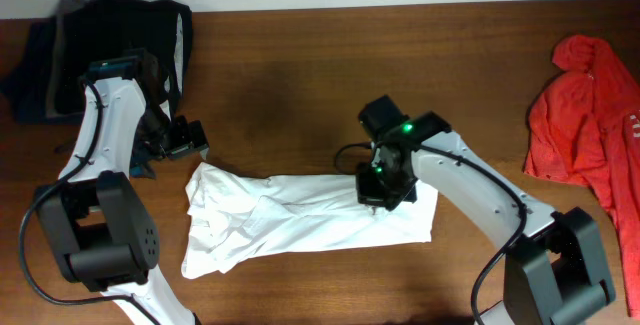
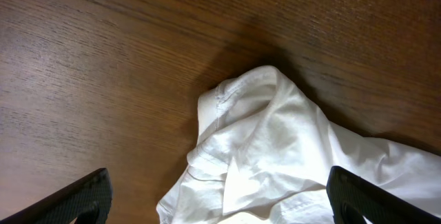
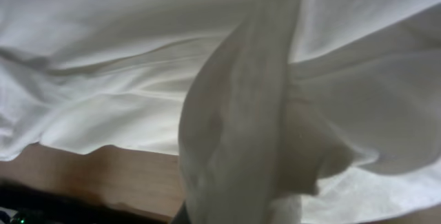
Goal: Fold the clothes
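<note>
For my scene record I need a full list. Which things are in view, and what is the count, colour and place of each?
white shirt: one, white, crumpled in the middle of the table
red garment: one, red, right edge of the table
dark clothes pile: one pile, black and grey, far left corner
table: one, brown wood, under everything
left pincer: one, black, open, at the shirt's left end, holding nothing
right pincer: one, black, shut on a fold of the white shirt near its right end
</note>
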Robot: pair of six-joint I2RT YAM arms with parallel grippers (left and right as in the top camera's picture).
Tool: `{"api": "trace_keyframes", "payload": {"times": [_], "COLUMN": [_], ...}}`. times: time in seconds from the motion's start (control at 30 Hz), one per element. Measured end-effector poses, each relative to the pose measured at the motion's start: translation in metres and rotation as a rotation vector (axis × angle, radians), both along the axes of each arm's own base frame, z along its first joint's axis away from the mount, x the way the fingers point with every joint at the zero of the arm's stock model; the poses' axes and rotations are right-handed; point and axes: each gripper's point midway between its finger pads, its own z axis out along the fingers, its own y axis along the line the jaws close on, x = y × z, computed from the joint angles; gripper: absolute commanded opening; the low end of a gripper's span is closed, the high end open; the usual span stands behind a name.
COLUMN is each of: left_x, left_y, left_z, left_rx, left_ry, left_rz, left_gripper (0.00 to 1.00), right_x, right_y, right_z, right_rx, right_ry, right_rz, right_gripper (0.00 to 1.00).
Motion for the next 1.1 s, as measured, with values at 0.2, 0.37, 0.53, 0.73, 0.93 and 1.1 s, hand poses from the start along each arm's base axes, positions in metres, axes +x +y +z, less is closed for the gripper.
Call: {"api": "trace_keyframes", "payload": {"times": [0.2,0.37,0.53,0.73,0.93,1.1], "left_x": [0.0,0.0,0.0,0.0,0.0,0.0], "left_y": [0.0,0.0,0.0,0.0,0.0,0.0], "left_z": [0.0,0.0,0.0,0.0,0.0,0.0], "left_rx": [0.0,0.0,0.0,0.0,0.0,0.0], "left_ry": [0.0,0.0,0.0,0.0,0.0,0.0], "left_rz": [0.0,0.0,0.0,0.0,0.0,0.0], "left_gripper": [0.99,0.99,0.99,0.99,0.99,0.99], "right_x": [-0.012,-0.029,-0.043,-0.022,0.029,0.024], "right_y": [0.047,0.054,0.05,0.03,-0.011,-0.014], "right_z": [0.002,-0.006,-0.001,0.024,0.007,-0.023], "right_rx": [0.049,0.028,0.026,-0.05,-0.09,-0.103], "right_ry": [-0.051,-0.032,0.016,-0.03,-0.132,-0.104], "right_rz": [0.069,0.094,0.166,0.164,0.005,-0.026], "right_gripper": [0.09,0.18,0.84,0.99,0.61,0.48]}}
